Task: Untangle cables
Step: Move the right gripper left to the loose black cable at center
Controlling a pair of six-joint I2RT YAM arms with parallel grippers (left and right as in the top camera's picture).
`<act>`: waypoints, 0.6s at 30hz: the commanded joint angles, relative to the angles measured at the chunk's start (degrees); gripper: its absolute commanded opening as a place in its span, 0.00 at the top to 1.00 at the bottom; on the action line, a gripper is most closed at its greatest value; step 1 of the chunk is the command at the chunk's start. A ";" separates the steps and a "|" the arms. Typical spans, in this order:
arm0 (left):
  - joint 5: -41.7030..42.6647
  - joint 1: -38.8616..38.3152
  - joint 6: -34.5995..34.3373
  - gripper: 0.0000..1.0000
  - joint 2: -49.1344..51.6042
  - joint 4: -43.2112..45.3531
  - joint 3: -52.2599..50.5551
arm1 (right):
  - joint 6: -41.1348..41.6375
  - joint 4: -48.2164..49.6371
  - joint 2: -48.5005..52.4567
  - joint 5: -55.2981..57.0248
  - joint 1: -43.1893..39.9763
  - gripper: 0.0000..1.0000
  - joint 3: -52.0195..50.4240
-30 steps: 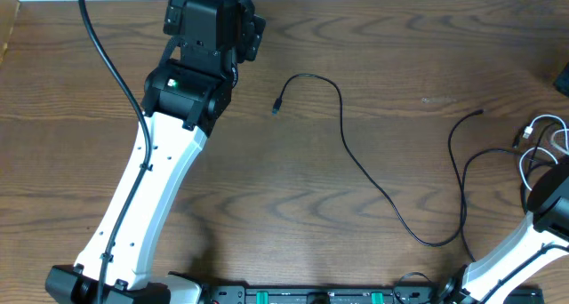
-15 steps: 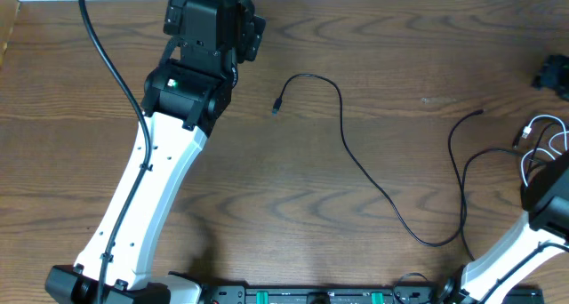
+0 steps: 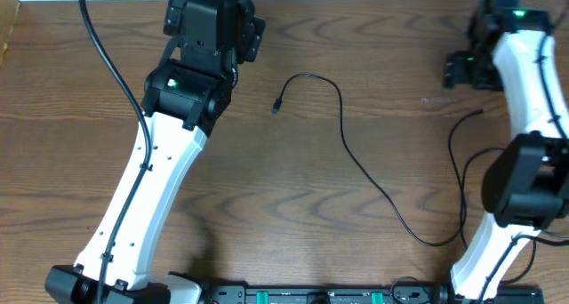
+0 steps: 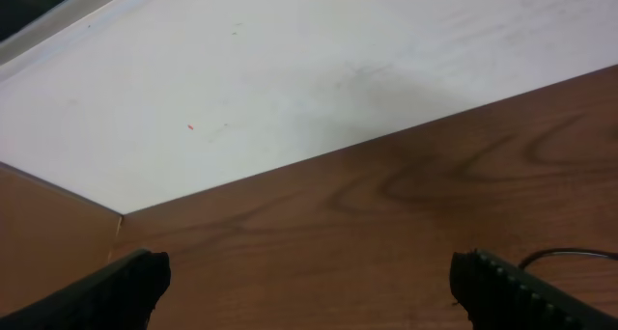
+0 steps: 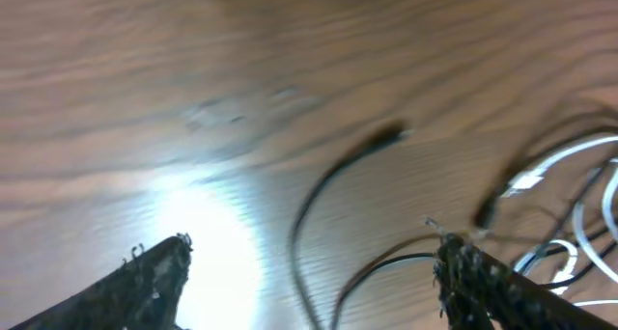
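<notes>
The white right arm [image 3: 526,82] reaches along the table's right edge to its far right corner, covering much of the tangle there, where a white cable [image 5: 526,180] and a short black cable [image 3: 455,153] lie together. A long black cable [image 3: 356,157] snakes loose across the middle. The left gripper [image 4: 309,269], at the far edge, and the right gripper [image 5: 314,248] both gape, released and empty, over the dark wood-grain table [image 3: 267,206], which has a white surface [image 4: 290,79] behind it.
</notes>
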 commanded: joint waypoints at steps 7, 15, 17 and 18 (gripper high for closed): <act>-0.02 0.04 -0.31 0.02 -1.25 0.04 0.50 | -1.53 -4.85 0.26 -5.49 7.80 0.29 1.16; 0.02 0.02 -0.33 0.02 -1.25 -0.11 0.50 | -3.67 -10.32 0.26 -11.54 14.53 0.29 1.14; 0.00 0.04 -0.31 0.02 -1.25 -0.09 0.50 | -3.67 -11.89 0.26 -11.56 15.93 0.29 1.14; 0.00 0.04 -0.31 0.02 -1.25 -0.09 0.50 | -3.76 -13.05 0.26 -11.54 16.52 0.29 1.14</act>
